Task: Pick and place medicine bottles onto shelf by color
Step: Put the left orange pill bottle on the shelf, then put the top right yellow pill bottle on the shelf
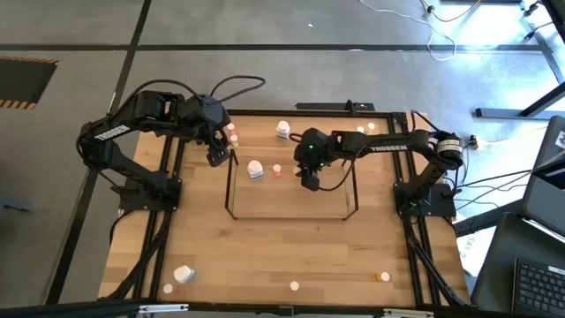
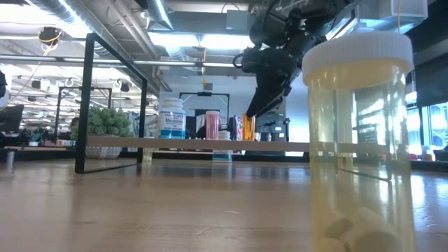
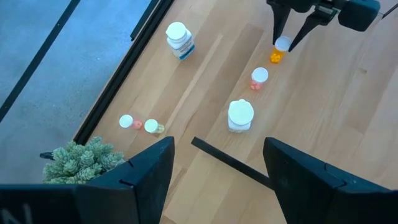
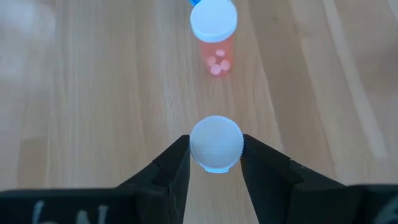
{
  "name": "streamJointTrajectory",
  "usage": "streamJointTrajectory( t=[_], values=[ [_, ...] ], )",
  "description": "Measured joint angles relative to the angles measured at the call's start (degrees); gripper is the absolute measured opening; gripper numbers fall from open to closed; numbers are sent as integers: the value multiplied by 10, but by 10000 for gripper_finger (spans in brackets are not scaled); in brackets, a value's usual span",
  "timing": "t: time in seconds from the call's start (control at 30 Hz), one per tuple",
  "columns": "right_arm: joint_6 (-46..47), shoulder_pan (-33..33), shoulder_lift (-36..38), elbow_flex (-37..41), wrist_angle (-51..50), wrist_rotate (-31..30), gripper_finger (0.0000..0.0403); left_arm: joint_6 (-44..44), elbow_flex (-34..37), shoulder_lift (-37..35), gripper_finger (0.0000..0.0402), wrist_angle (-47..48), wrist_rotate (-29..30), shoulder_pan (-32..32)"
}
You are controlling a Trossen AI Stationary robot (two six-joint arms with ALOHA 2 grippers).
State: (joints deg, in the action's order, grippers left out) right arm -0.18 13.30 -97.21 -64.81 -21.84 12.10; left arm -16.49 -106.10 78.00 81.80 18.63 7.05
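Observation:
The wire-framed shelf [image 1: 291,208] with a light wood base stands mid-table. On it stand a white bottle [image 1: 255,170], a pink bottle [image 1: 277,170] and an orange bottle [image 3: 275,57] with a white cap. My right gripper [image 1: 309,183] is over the shelf, shut on the orange bottle's cap. My left gripper [image 1: 217,156] hangs open and empty above the shelf's far left corner; its fingers show wide apart in the left wrist view [image 3: 217,171]. Another white bottle [image 1: 283,130] stands behind the shelf. My right gripper pinches the orange bottle's white cap [image 4: 215,144] between its two fingers, one on each side of the cap's rim. The fingers come from above, pointing down. The bottle stays upright under them; the cap hides its body, and I cannot tell whether it rests on the shelf.
A green plant [image 3: 81,158] and two small bottles [image 3: 138,124] sit off the shelf's far left. Near the front edge are a white bottle [image 1: 183,274], a cream bottle [image 1: 294,285] that fills the low view [image 2: 357,140], and an orange one [image 1: 382,276].

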Motion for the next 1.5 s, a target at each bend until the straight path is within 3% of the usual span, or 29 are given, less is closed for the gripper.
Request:
streamJointTrajectory(
  t=[1.0,1.5],
  values=[
    [-17,0,0,-7,-7,-19,128,1,0,0,241,0,0,0],
    [-21,0,1,-7,-7,-20,189,1,0,0,241,0,0,0]
  ],
)
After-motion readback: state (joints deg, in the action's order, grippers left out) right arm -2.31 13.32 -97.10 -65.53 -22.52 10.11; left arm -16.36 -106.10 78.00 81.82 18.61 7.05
